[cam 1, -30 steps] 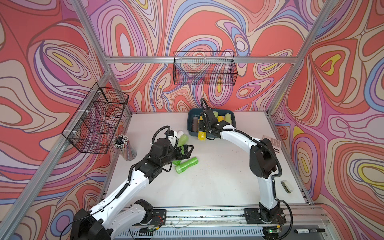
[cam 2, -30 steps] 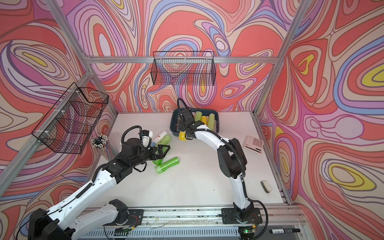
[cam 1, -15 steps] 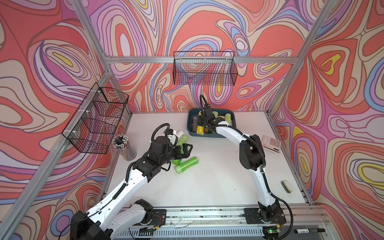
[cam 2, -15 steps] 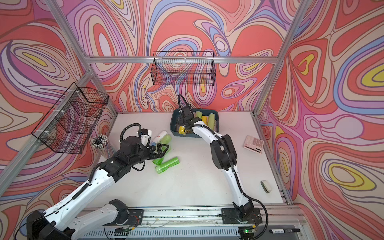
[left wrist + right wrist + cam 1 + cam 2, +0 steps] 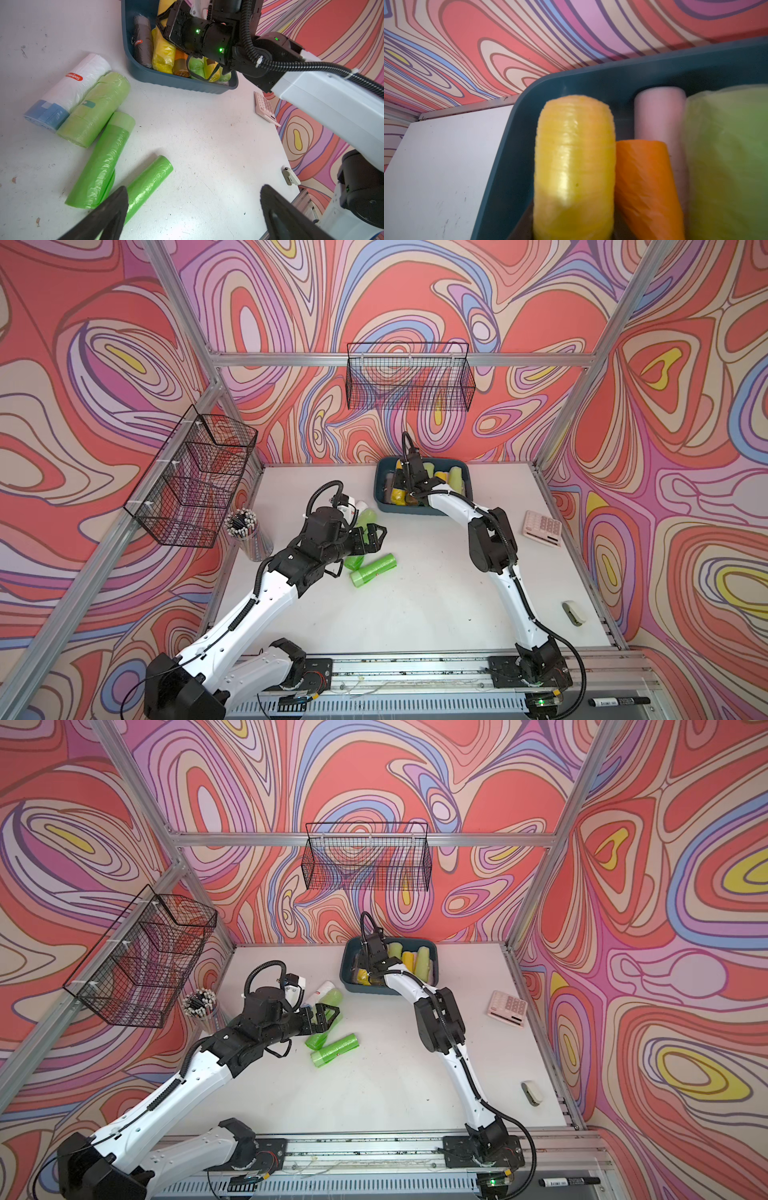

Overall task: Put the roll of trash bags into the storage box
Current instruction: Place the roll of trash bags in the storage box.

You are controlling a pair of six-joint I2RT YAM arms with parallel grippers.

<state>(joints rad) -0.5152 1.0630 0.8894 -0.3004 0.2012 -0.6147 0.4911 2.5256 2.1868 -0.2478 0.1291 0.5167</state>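
The dark teal storage box (image 5: 419, 510) (image 5: 374, 989) stands at the back of the table with several rolls lying in it. My right gripper (image 5: 401, 488) reaches down into its left end, shut on a yellow roll of trash bags (image 5: 397, 495) (image 5: 360, 977) (image 5: 574, 155) (image 5: 163, 52). That roll lies low in the box (image 5: 591, 83) beside an orange roll (image 5: 643, 176). My left gripper (image 5: 376, 537) (image 5: 193, 188) hovers open and empty over green rolls (image 5: 372, 570) (image 5: 149, 182) on the table.
A white roll (image 5: 76, 83), a pale green roll (image 5: 95, 108) and a long bright green roll (image 5: 104, 162) lie left of the box. A pink calculator (image 5: 542, 527), a pen cup (image 5: 245, 531), a small white object (image 5: 573, 612) and two wire baskets (image 5: 409, 381) (image 5: 195, 481) are around.
My right gripper carried the yellow roll from the box's front-left edge back and down into the box, its elbow swinging left. The left arm hardly moved.
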